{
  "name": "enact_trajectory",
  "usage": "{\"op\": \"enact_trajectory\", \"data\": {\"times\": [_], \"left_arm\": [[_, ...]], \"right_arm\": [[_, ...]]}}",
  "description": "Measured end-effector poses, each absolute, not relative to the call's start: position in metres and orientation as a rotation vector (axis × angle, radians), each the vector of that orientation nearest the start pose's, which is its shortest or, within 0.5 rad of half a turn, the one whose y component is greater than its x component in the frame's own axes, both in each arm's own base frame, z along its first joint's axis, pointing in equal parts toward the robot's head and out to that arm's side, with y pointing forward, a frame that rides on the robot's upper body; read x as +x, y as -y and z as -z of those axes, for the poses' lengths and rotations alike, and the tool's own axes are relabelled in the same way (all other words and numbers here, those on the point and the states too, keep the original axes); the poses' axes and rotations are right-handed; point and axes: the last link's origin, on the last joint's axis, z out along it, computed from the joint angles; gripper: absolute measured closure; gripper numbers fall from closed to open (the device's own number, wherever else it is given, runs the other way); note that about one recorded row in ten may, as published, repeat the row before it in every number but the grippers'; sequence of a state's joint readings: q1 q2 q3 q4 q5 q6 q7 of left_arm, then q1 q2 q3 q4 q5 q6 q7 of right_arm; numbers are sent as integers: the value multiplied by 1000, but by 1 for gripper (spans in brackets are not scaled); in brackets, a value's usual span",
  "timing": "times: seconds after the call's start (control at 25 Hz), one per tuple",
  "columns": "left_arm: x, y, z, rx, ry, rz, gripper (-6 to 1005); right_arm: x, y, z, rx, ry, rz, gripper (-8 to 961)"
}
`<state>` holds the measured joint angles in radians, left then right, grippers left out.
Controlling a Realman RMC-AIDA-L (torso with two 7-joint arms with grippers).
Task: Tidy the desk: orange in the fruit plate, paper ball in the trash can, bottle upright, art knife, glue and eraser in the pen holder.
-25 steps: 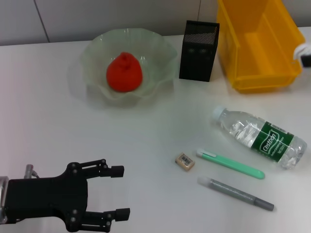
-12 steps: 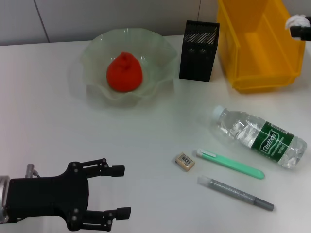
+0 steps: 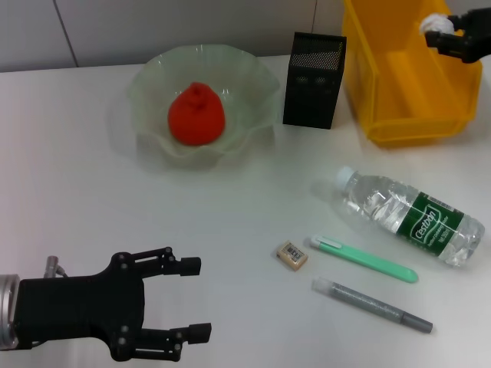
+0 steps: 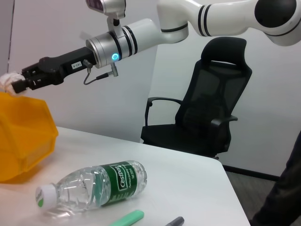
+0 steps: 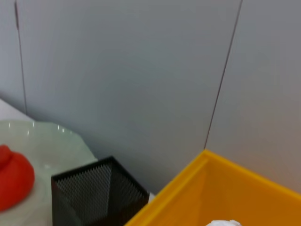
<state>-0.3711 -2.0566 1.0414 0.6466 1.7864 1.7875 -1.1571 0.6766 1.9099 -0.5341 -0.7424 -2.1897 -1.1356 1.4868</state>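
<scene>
My right gripper [image 3: 439,32] is shut on the white paper ball [image 3: 432,24] and holds it above the yellow trash can [image 3: 383,115]; the left wrist view shows this gripper [image 4: 21,84], the ball [image 4: 8,79] and the can [image 4: 23,136]. The orange [image 3: 196,113] lies in the pale-green fruit plate [image 3: 253,77]. The black mesh pen holder [image 3: 313,80] stands beside it. The bottle [image 3: 410,217] lies on its side. The tan eraser [image 3: 291,254], a green art knife [image 3: 364,259] and a grey glue pen [image 3: 371,305] lie on the table. My left gripper [image 3: 192,299] is open at the near left.
The white table [image 3: 77,192] ends at a grey wall behind. A black office chair [image 4: 207,113] stands beyond the table's far side in the left wrist view.
My right gripper has carried the paper ball left and farther back, from the trash can's right edge to above its inside. The left gripper has shifted slightly.
</scene>
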Motion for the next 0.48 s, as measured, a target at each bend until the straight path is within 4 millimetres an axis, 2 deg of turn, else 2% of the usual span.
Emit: {"op": "enact_trajectory", "data": {"times": [0.32,0.48], "left_arm": [[-257,-255,22,-3021,319,902,158],[-257,-256,22,-3017,313,903,158]], "right_arm": [[288,-435,-126,-2208,-534,-258,508],[290,-433,-124,-2212,-540,-254,425]]}}
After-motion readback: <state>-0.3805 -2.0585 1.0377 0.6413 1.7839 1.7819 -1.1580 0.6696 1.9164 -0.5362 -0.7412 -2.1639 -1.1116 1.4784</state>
